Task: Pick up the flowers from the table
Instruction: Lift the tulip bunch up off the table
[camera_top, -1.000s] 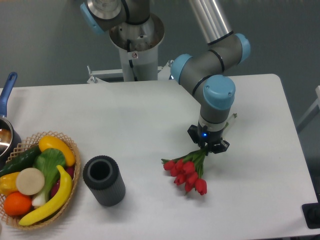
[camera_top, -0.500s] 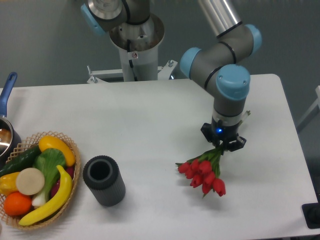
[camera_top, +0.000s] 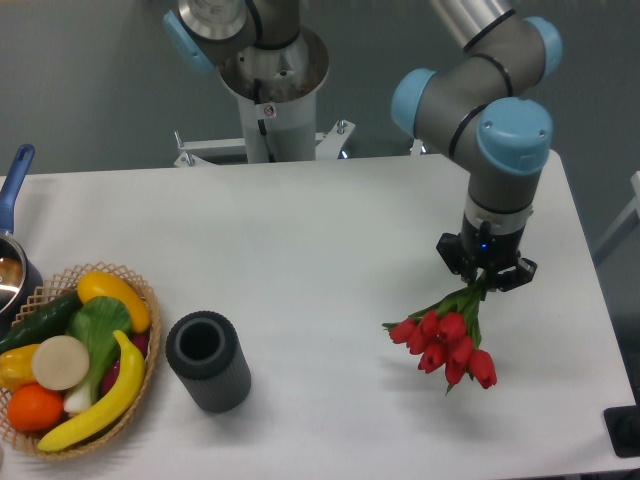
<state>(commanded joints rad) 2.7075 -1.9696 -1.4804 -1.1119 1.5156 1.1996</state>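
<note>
The gripper (camera_top: 486, 281) pinches the green stems of the flowers (camera_top: 446, 338), whose red buds hang down near the table (camera_top: 300, 240) toward its right edge — the arm should keep that squeeze firm and rise slowly, avoiding swing.

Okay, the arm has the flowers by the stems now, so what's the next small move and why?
Probably a short straight lift. The gripper has its jaws closed on the green stems, and the flowers hang head-down just over the table, with a faint shadow beneath. Rising a little would lift the red buds farther from the surface before any carrying.
</note>
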